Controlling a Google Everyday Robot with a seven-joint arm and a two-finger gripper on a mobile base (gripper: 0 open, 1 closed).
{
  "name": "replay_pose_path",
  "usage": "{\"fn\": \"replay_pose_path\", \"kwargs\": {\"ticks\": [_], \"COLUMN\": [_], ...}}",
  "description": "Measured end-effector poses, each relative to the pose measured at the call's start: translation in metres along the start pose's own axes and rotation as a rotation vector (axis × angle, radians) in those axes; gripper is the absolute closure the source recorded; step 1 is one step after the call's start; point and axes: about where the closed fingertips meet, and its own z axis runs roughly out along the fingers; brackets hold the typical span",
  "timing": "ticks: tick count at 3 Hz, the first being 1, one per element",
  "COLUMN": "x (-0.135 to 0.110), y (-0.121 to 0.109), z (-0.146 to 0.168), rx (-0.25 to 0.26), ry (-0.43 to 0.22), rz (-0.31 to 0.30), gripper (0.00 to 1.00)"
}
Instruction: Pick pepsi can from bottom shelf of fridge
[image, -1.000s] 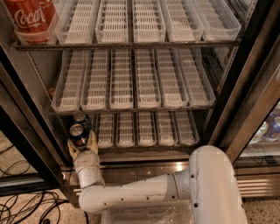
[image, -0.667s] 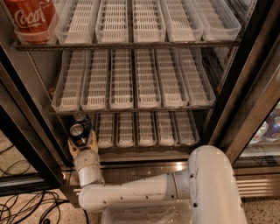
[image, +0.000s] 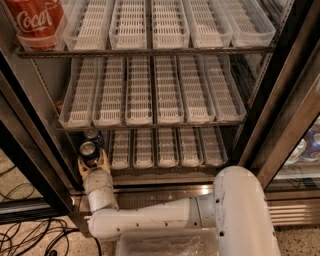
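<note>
The pepsi can (image: 89, 149), blue with a silver top, stands at the far left end of the bottom shelf (image: 165, 150) of the fridge (image: 280, 90). My gripper (image: 93, 160) reaches up from the white arm (image: 150, 220) and sits around the can's lower part, one finger on each side, not yet against it. A second small blue can (image: 94, 135) stands just behind it. Part of the front can's logo shows.
A large red Coca-Cola can (image: 36, 20) stands at the left of the top rack. White slatted can lanes (image: 160, 95) fill the middle rack. The black door frame (image: 30, 150) runs close on the left. Cables (image: 35, 235) lie on the floor at lower left.
</note>
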Motion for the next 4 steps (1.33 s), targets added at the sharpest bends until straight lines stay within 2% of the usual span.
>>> {"fn": "replay_pose_path", "kwargs": {"ticks": [1,2,3,4], "x": [0.0007,0.0007,0.0006,-0.0086], "y": [0.0012,0.0012,0.0012,-0.0013], "z": [0.0012,0.0013,0.0013,0.0025], "rx": [-0.006,-0.006,-0.006,-0.042], "ry": [0.004,0.004,0.004,0.032], "rz": [0.015,0.015,0.015,0.071], "gripper": [0.84,1.00,1.00,1.00]}}
